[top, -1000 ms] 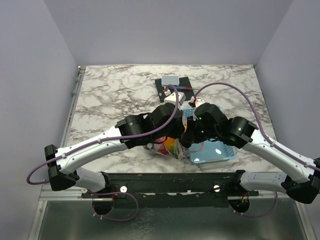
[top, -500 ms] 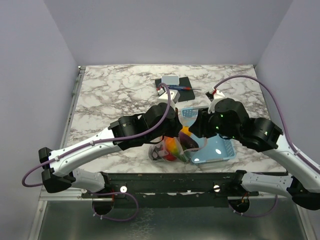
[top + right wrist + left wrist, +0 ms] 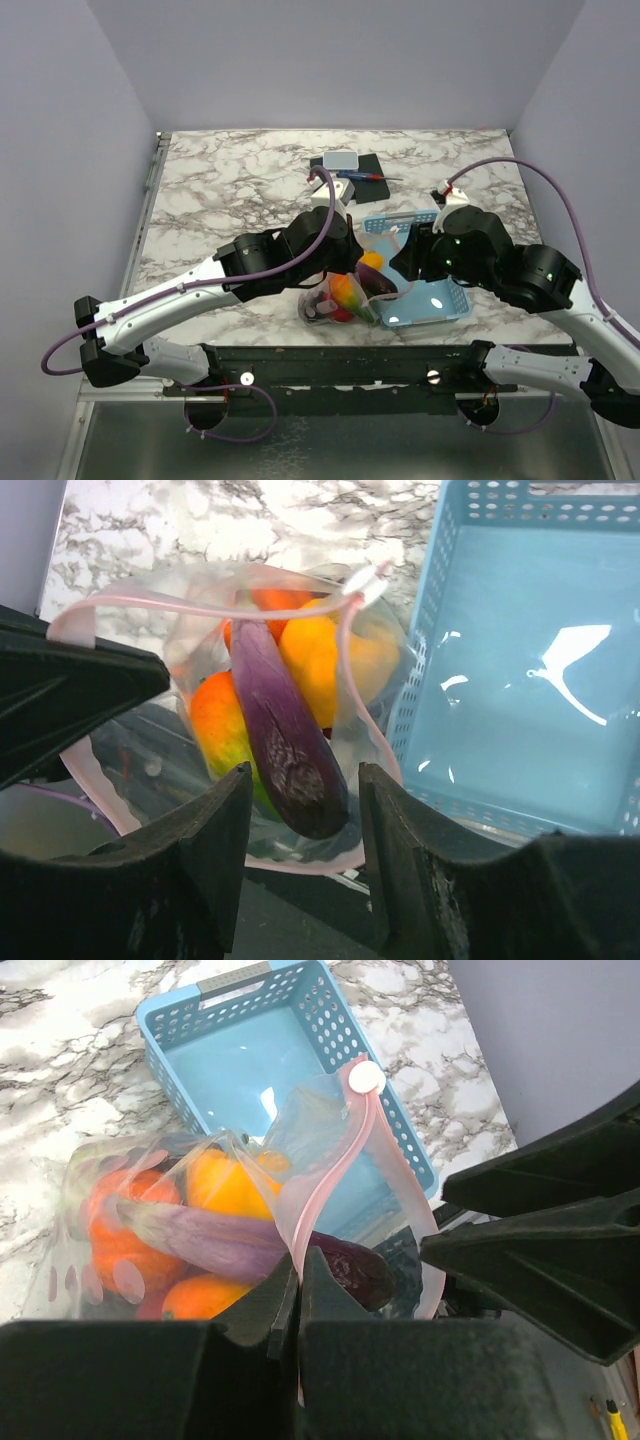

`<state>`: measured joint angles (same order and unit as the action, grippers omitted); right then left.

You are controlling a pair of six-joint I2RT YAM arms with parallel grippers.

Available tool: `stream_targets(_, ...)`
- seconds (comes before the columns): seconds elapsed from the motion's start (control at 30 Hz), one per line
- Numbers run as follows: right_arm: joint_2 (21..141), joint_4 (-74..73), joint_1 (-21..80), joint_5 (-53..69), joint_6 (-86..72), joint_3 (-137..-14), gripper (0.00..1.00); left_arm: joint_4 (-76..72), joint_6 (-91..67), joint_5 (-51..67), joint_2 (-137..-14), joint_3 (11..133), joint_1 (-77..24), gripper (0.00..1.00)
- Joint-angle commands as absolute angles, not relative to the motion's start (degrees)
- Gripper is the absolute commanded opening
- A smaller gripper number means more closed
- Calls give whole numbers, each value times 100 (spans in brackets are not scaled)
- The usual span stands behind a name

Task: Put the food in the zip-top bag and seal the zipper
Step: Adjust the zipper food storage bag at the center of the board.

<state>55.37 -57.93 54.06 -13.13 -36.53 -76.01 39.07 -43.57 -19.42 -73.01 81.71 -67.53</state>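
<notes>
Food point(image 3: 330, 655) sits inside the bag point(image 3: 335, 298) on the bench point(image 3: 230, 190), just left of the blue basket point(image 3: 440, 305). Left jaws stay clenched on the pink zipper point(image 3: 338, 1165), holding the mouth up. Right jaws, low at the mouth a second ago, have parted and drawn back, leaving the purple piece point(image 3: 285, 750) inside; sealing looks next.

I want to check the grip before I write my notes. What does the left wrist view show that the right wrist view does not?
Only the left wrist view: the whole basket with its grey handle.
Only the right wrist view: the purple piece seen between the right gripper's fingers, lying in the zip-top bag's open mouth.
Both: the left gripper at the zipper, the right gripper open, the bag, the purple piece, the orange pieces, part of the basket, the marble table.
</notes>
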Motion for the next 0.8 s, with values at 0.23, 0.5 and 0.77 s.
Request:
stream_targets(0.23,4831,-5925,5423,-1872,-4508,-6667,58,3516,-4473,-2145,-7042,8152,-6785,0)
stream_targets(0.5,4848,-5405,5423,-1675,-4864,-6134,57,3516,-4474,-2128,-6976,8132,-6785,0)
stream_targets(0.77,4935,-4995,5423,-1604,-4938,-6208,23,3521,-4533,-2152,-6787,7971,-6785,0)
